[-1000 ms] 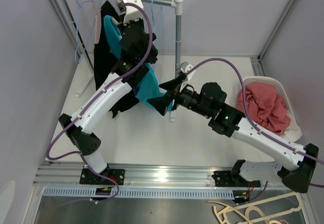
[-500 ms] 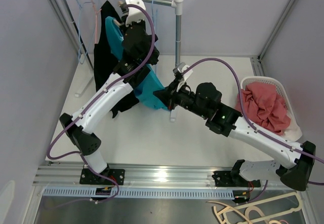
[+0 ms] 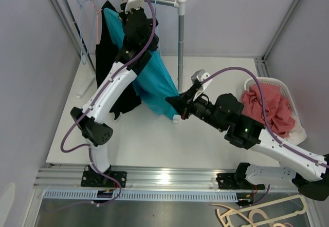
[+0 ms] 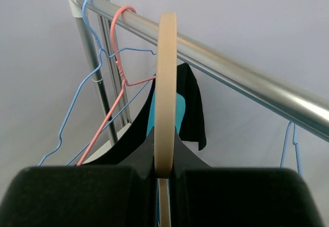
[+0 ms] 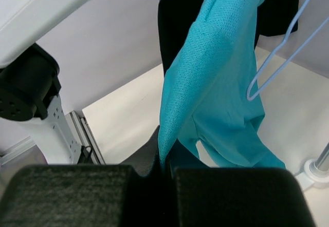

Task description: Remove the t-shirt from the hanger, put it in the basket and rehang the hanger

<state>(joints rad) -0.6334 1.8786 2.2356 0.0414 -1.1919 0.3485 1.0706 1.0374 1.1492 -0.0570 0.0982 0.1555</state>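
Note:
The teal t-shirt (image 3: 154, 80) hangs from a beige hanger (image 4: 165, 83) and stretches down and right toward my right gripper. High at the rail, my left gripper (image 3: 131, 2) is shut on the hanger's hook; in the left wrist view the left gripper (image 4: 164, 157) pinches the beige hook just in front of the rail (image 4: 236, 80). My right gripper (image 3: 176, 103) is shut on the t-shirt's lower edge. The right wrist view shows the t-shirt (image 5: 216, 73) running up from the right gripper (image 5: 167, 160), a fold of it clamped. The hanger's shoulders are hidden inside the shirt.
A black garment (image 3: 105, 57) hangs left of the t-shirt. Blue (image 4: 82, 98) and pink (image 4: 115, 103) wire hangers sit on the rail, and a light-blue one (image 5: 280, 52) hangs by the shirt. The rack post (image 3: 180, 42) stands behind. A white basket (image 3: 300, 127) of red cloth is at the right.
My right gripper has shut on the t-shirt's lower edge and drawn it out to the right. The left gripper has moved with the hanger toward the rail.

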